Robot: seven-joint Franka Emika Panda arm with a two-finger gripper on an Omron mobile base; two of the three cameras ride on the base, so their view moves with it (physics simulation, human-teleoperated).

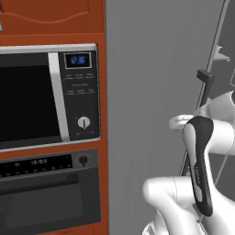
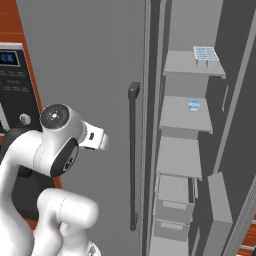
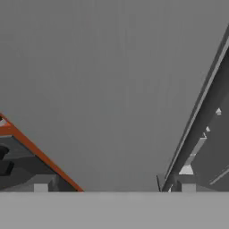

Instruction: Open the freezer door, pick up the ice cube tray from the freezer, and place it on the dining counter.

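The closed door beside the freezer is a flat grey panel with a thin dark bar handle [image 2: 133,150] near its right edge; the same handle [image 1: 205,87] appears in the left base view. Past that edge the freezer [image 2: 182,125] stands exposed, with several light grey shelves. The ice cube tray [image 2: 206,53], pale with light blue cubes, lies on the top shelf. My gripper [image 3: 114,188] is open, its fingertips [image 3: 40,188] wide apart with nothing between them, and it faces the grey door panel [image 3: 116,80] from close up. The dining counter is out of view.
An orange-red cabinet [image 1: 103,137] left of the door holds a microwave [image 1: 46,96] above a black oven [image 1: 46,197]. A small blue-and-white item [image 2: 194,105] sits on the second shelf. A grey panel with bins [image 2: 220,210] stands at the far right. My white arm [image 2: 55,145] is in front of the door.
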